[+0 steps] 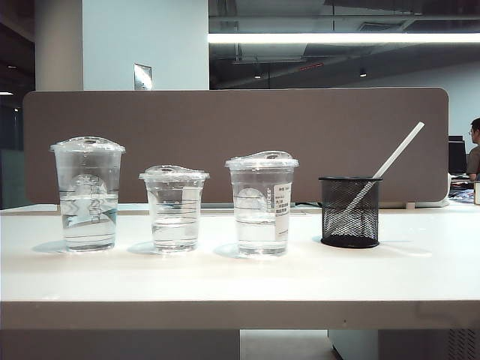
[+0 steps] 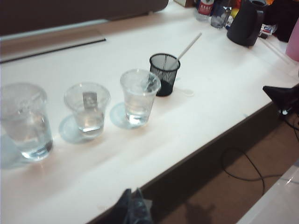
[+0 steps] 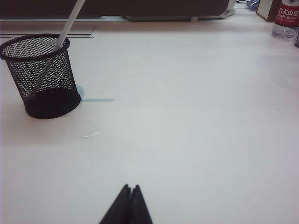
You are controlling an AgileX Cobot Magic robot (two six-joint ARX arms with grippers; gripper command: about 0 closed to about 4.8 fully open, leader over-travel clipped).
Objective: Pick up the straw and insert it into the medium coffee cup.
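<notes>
Straw [image 1: 397, 152] leaning tilted in black mesh holder [image 1: 349, 211], lower end inside, upper end poking well above the rim; untouched by either gripper. Medium coffee cup [image 1: 262, 202], lidded, white label on its side, partly filled with clear liquid, standing upright just beside the holder on white table [image 1: 225, 281], apart from it. Shortest clear cup [image 1: 174, 208] next along the row, then tallest clear cup [image 1: 88, 193] at the far end, all upright and separate. Left gripper [image 2: 133, 207] hanging off the table's near edge, fingertips pressed together, nothing held; from it, row of cups well ahead, medium coffee cup [image 2: 138, 95] ahead and slightly to one side, holder [image 2: 164, 73] with straw [image 2: 188, 46] farther still beyond that cup. Right gripper [image 3: 127, 205] low over bare tabletop, jaws closed tight to a point, empty; from it, holder [image 3: 43, 77] ahead and off to the side, well apart, straw [image 3: 69, 22] rising out of it and running past the frame edge. Neither gripper visible in the exterior view.
</notes>
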